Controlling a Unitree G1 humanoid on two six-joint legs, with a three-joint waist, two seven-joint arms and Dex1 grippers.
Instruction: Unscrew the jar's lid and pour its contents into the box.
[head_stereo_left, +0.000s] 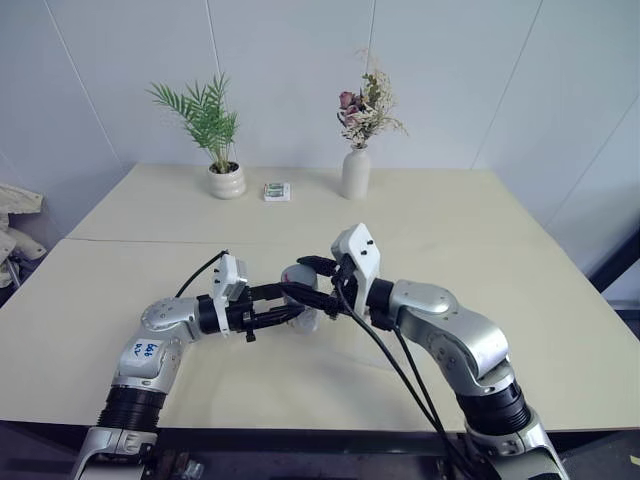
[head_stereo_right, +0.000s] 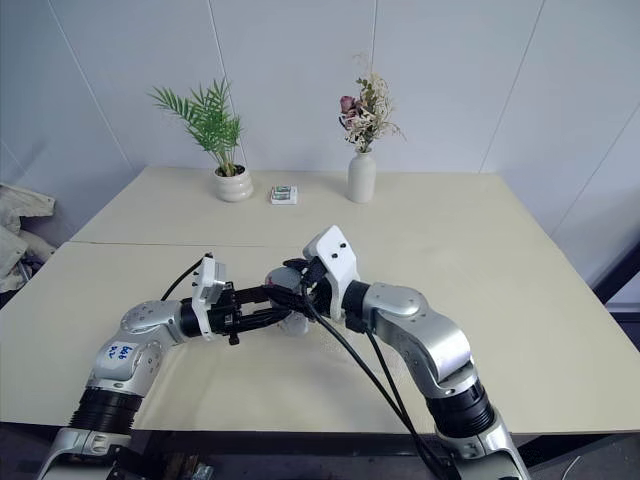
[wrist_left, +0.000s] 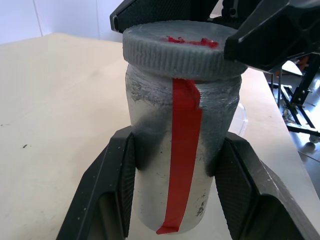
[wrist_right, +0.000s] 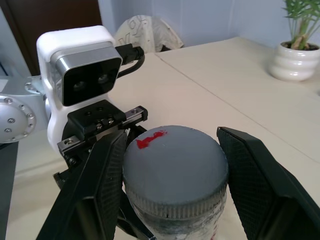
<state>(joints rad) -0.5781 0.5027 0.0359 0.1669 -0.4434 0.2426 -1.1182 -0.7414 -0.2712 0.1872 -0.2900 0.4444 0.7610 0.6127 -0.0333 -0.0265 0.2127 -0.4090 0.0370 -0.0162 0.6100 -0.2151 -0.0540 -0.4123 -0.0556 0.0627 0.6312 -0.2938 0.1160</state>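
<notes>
— Silver metal, dull and scuffed: jar (wrist_left: 165, 165), a plain upright cylinder with a strip of red tape down its side, held above the pale wooden table (head_stereo_left: 520, 300) between the two arms

— Gripped how?

— Clamped around the body by the left gripper (wrist_left: 172, 185), black fingers (wrist_left: 112, 185) with ribbed pads pressed against either side, below the shoulder of the jar

— And the cap?

— Grey lid (wrist_right: 175, 167), round, matte, knurled along its edge, a smear of red on top; sits screwed on the jar's mouth, slightly wider than the neck beneath

— Right side?

— Right gripper (wrist_right: 172, 170) closed down on that lid, one broad black finger (wrist_right: 250, 175) with a textured pad on each flank of it, coming in level from the opposite side to the left one

— Anything visible of what's inside?

— Hidden by the metal wall and the cap

— Any sign of the box?

— Curved clear plastic edge (wrist_left: 241, 117) just behind the jar in the left wrist view; cannot tell whether that is the box

— Further back?

— White ribbed pot with a green palm-like plant (head_stereo_left: 225, 180), small printed packet (head_stereo_left: 277, 191), and slim white vase of dried flowers (head_stereo_left: 356, 172), all in a row near the far edge, well apart from the jar
</notes>
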